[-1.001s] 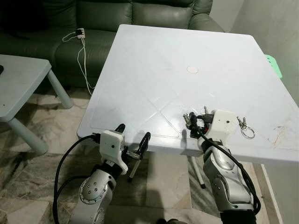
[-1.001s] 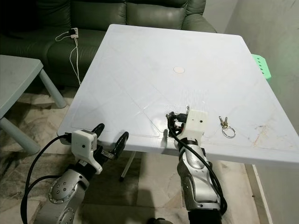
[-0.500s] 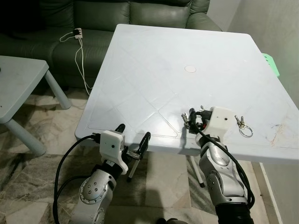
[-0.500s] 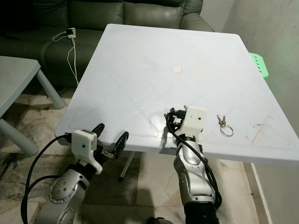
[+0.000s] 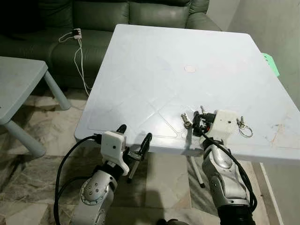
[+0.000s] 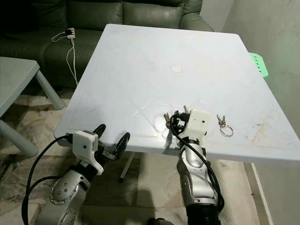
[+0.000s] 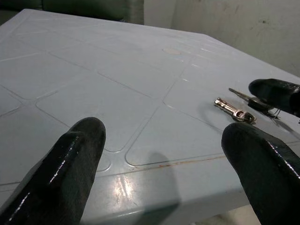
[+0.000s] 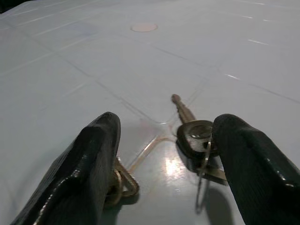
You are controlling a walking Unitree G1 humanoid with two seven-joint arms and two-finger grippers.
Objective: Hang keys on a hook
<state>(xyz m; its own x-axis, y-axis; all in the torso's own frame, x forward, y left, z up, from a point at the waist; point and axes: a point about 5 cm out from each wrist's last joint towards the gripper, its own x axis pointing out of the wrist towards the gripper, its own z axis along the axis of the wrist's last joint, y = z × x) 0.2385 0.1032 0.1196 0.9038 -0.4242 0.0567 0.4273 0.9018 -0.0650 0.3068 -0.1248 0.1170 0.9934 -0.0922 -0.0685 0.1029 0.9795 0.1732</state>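
While the robot stood at the near edge of the white counter, the left eye view showed its right gripper lying low on the surface, fingers spread around a bunch of keys. A second set of keys on a ring lay just beside the wrist, untouched. The right eye view showed the left gripper at the counter edge, open and empty, probably kept out of the way. No hook could be made out. From the left wrist view, its two fingers stood wide apart, facing the counter. The right wrist view had the keys flat between open fingers, not yet pinched, seemingly lined up for a grasp.
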